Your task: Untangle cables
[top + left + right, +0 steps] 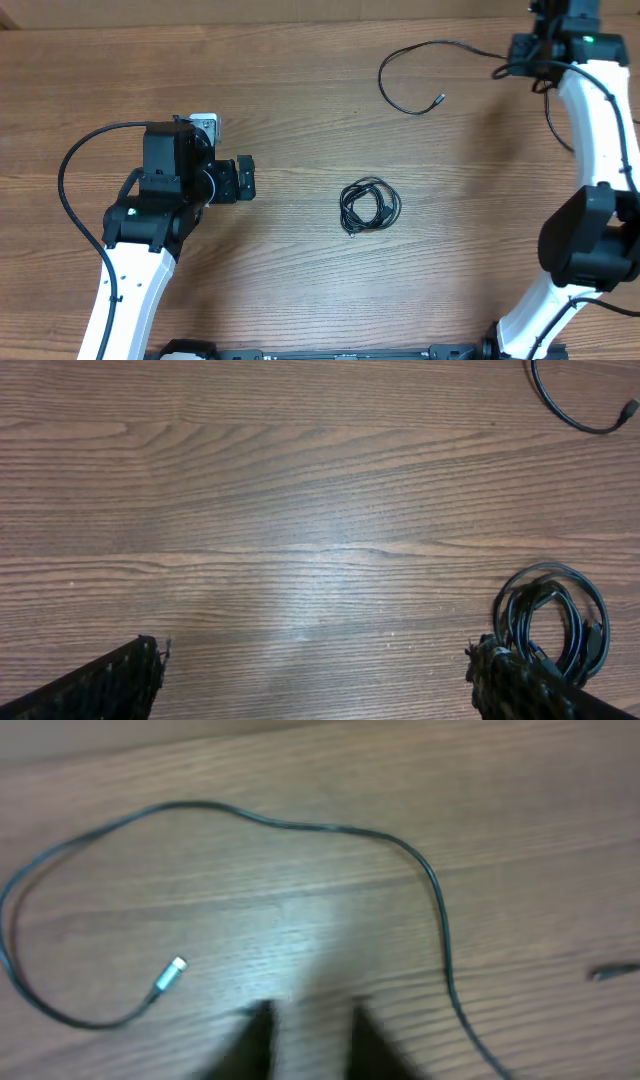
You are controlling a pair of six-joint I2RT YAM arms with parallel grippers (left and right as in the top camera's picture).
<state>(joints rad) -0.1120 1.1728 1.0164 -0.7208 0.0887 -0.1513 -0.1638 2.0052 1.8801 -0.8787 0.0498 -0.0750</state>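
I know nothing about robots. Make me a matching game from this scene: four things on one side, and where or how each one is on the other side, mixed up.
Things:
1. coiled cable
2. loose cable
3. left gripper
4. right gripper

Descriptions:
A. wide open over bare wood
B. lying in a long open curve
C. at the far right of the table, beside the loose cable
D. bundled up in the middle of the table

Pairs: 1-D; 2-B; 3-A; 4-C
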